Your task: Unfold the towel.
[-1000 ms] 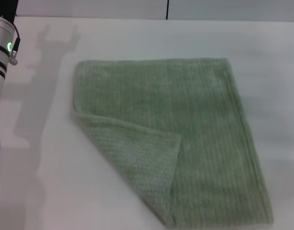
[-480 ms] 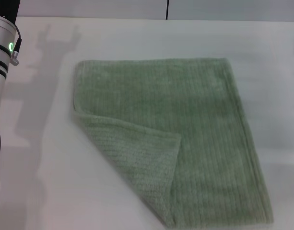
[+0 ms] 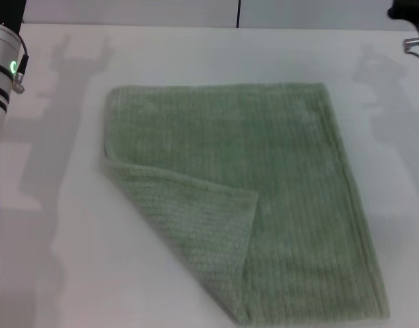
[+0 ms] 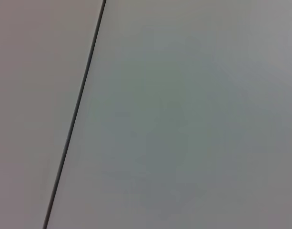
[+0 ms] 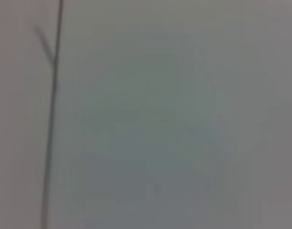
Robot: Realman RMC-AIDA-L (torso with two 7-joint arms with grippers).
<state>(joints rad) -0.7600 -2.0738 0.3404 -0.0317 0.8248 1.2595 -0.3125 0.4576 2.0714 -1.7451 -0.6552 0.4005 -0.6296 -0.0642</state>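
Note:
The pale sage-green towel [image 3: 250,184] lies flat on the white table [image 3: 72,273] in the head view, ribbed and hemmed. Its near left corner is folded over onto the cloth, making a triangular flap [image 3: 195,225]. My left arm [image 3: 3,82] stands at the left edge, silver with a green light, apart from the towel; its gripper is out of view. A dark part of my right arm [image 3: 411,20] shows at the top right corner, far from the towel; its gripper is out of view. Both wrist views show only a pale surface with a dark line.
The table's far edge meets a grey wall with a dark vertical seam [image 3: 238,12]. Arm shadows fall on the table at the upper left [image 3: 79,61] and upper right [image 3: 380,75]. The towel's near edge reaches the bottom of the head view.
A part of my right arm has come into view at the top right, with its shadow on the table. The towel and the left arm have not moved.

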